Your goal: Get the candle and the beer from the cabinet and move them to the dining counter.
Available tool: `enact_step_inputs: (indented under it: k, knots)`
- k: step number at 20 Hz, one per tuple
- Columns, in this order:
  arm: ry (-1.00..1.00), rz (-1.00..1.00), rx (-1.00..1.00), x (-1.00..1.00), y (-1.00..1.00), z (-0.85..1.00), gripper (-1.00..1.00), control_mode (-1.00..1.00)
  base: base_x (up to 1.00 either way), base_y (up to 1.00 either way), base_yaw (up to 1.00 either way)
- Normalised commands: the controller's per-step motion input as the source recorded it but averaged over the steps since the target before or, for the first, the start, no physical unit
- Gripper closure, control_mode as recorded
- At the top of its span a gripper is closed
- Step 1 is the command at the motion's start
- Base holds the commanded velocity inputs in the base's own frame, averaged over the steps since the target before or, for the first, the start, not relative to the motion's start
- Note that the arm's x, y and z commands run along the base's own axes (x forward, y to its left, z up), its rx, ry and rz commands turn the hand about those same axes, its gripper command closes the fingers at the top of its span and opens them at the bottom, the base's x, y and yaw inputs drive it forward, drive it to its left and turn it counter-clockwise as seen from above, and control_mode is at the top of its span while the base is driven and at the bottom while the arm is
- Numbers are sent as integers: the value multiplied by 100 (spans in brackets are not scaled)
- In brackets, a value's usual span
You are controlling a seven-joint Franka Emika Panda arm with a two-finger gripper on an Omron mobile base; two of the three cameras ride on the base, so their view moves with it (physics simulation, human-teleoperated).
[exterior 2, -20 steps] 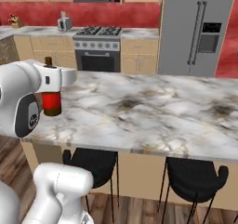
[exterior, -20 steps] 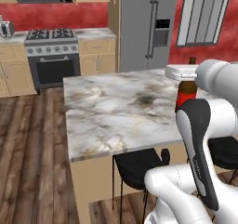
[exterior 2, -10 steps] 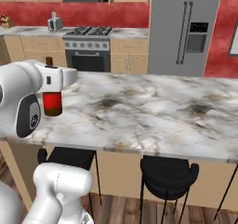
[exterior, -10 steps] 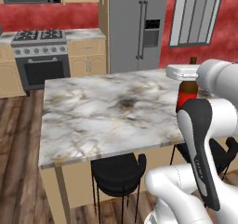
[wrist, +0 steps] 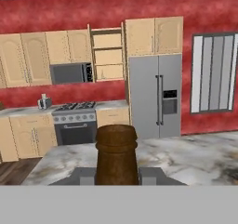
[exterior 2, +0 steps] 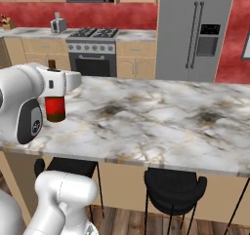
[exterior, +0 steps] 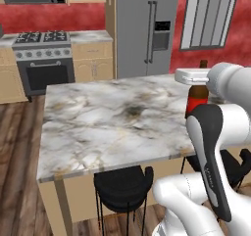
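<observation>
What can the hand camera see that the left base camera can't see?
The hand view shows an open wall cabinet with shelves, a microwave and the beer from close up between the jaws. The left base view shows a black stool and the beer's red label. Both show the stove, the fridge, the window and the marble dining counter.

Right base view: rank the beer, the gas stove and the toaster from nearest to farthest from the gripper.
1. The beer, held in the gripper above the dining counter.
2. The gas stove, behind the counter.
3. The toaster, on the back countertop, left of the stove.
</observation>
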Motion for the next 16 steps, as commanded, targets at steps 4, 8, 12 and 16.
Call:
enact_step_inputs:
  k: [4,8,12,16]
  knots:
    - [0,0,0,0,0,0,100,100,9,-2,0]
    - [0,0,0,0,0,0,100,-100,0,0,0]
    - [0,12,0,3,0,-15,100,-100,0,0,0]
    - [4,41,0,44,0,-50,100,-100,0,0,0]
